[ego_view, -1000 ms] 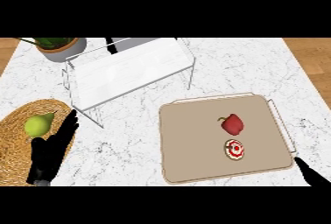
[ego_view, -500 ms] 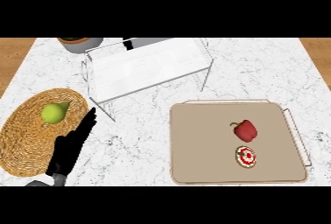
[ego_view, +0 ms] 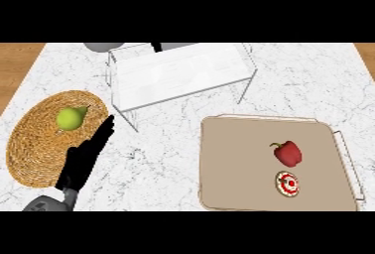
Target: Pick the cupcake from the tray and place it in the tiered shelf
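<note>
Fingers of the left hand [ego_view: 83,158] are straight and held close together, pointing up and to the right, so the hand is flat and holds nothing; it lies over the right edge of the woven basket [ego_view: 36,149] and the marble counter [ego_view: 164,149] beside it, with its grey forearm coming in from the lower left corner. The right hand does not show anywhere in the head view. Well apart from the left hand, on the far right side of the counter, the cupcake [ego_view: 288,183] sits on the beige tray [ego_view: 234,163], seen from above as a round red-and-white swirl near the tray's lower right part. Just above the cupcake on the same tray lies a red bell pepper [ego_view: 288,153], close to it but apart. A green pear [ego_view: 70,118] rests inside the basket, just up and left of the fingertips. The white tiered shelf [ego_view: 183,74] stands at the top middle of the counter, above the open stretch between hand and tray, its thin legs reaching down toward the basket's upper right edge and the tray's upper left corner. A grey round object shows partly at the top edge, left of the shelf.
</note>
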Controlling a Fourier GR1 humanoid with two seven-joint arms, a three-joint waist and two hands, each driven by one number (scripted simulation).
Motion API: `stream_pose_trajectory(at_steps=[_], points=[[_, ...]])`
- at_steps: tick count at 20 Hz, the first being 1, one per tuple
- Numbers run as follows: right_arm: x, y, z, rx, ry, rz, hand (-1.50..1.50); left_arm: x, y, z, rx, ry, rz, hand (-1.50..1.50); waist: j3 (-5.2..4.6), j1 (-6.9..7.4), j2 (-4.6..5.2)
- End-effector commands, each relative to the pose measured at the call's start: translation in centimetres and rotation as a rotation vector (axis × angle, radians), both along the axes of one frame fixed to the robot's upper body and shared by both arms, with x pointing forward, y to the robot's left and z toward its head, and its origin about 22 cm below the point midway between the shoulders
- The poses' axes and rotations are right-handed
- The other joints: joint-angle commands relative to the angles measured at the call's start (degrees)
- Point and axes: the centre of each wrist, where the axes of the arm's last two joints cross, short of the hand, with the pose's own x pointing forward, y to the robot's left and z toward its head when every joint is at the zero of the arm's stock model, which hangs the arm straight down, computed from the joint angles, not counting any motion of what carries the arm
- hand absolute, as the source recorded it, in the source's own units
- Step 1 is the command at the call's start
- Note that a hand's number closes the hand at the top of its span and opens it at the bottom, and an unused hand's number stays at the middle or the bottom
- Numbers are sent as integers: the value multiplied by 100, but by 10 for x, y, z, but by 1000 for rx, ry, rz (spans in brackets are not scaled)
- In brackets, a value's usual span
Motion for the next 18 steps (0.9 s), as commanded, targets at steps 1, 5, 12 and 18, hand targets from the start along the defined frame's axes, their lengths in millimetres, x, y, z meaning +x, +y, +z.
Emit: stream_pose_trajectory(at_steps=[1, 5, 12, 18], points=[[11, -5, 15, -166, 171, -104, -150, -2, -15, -3, -3, -3, -31, 0, 7, 169, 11], [41, 28, 28, -145, 208, -103, -150, 5, -14, -4, -2, 12, -57, 0, 33, 235, -13], [84, 63, 2, -62, 337, -112, -150, 16, -11, -1, 4, -1, -36, 0, 48, 228, -33], [115, 87, -12, -54, 396, -123, -150, 12, -9, -12, -5, 14, -4, 0, 49, 19, -89]])
